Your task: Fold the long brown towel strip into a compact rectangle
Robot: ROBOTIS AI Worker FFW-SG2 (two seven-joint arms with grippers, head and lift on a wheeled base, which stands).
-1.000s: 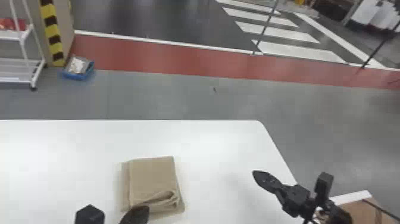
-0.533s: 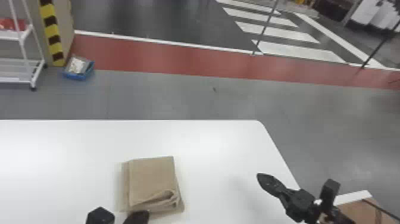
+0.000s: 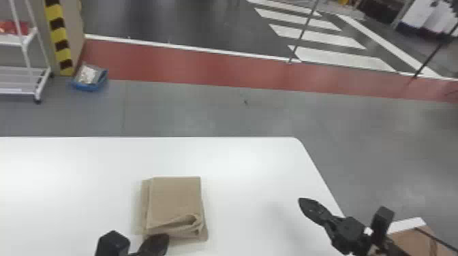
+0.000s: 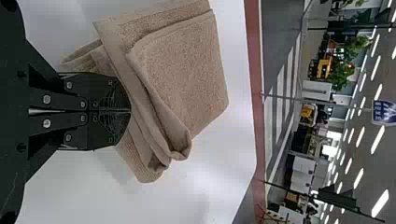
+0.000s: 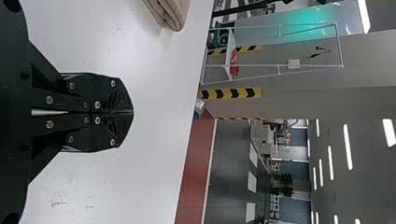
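The brown towel (image 3: 175, 201) lies on the white table as a thick folded rectangle, with a rolled, uneven fold at its near edge. My left gripper (image 3: 160, 240) is at that near edge in the head view. In the left wrist view the fingers of my left gripper (image 4: 130, 111) are closed together in front of the towel (image 4: 182, 70), whose layers show beyond the tips; no cloth is visible between them. To the right, my right gripper (image 3: 301, 202) is over the table near its right edge. In the right wrist view, my right gripper (image 5: 132, 112) is shut, apart from the towel (image 5: 170, 11).
The white table (image 3: 245, 170) has a rounded far right corner. A cardboard box (image 3: 415, 241) stands at the lower right, beyond the table's edge. On the floor behind are a blue tray (image 3: 88, 80) and a white rack (image 3: 41, 85).
My left gripper has moved a little to the right along the towel's near edge. My right gripper has shifted slightly right and toward the near side. The towel keeps its folded shape.
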